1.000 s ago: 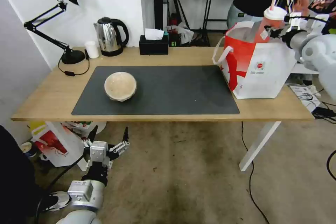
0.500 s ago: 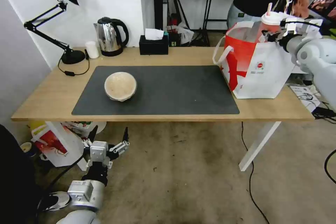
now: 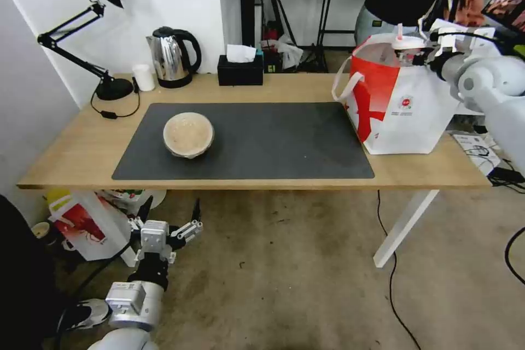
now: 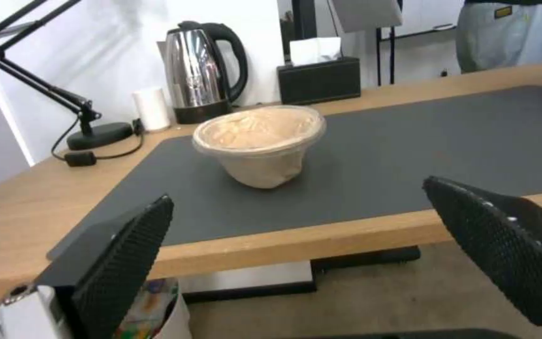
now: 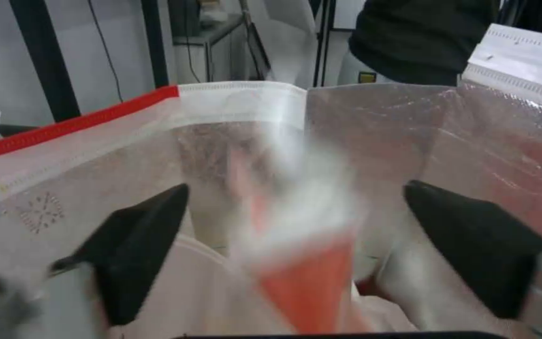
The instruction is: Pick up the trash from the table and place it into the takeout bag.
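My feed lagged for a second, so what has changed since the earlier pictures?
The cup has gone down into the bag: a second ago the right tool held it high over the opening, now just lid and straw top the rim. In the right wrist view the fingers stand apart from the blurred cup, so it looks let go. The bowl, the table and the left tool, open below the table edge, stayed put.

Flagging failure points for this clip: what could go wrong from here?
1. The red cup, blurred between the open right gripper fingers, seems to be dropping into the takeout bag; it may land tilted and leak.
2. The right gripper sits at the bag's soft rim and could snag it.
3. The beige bowl remains on the table.
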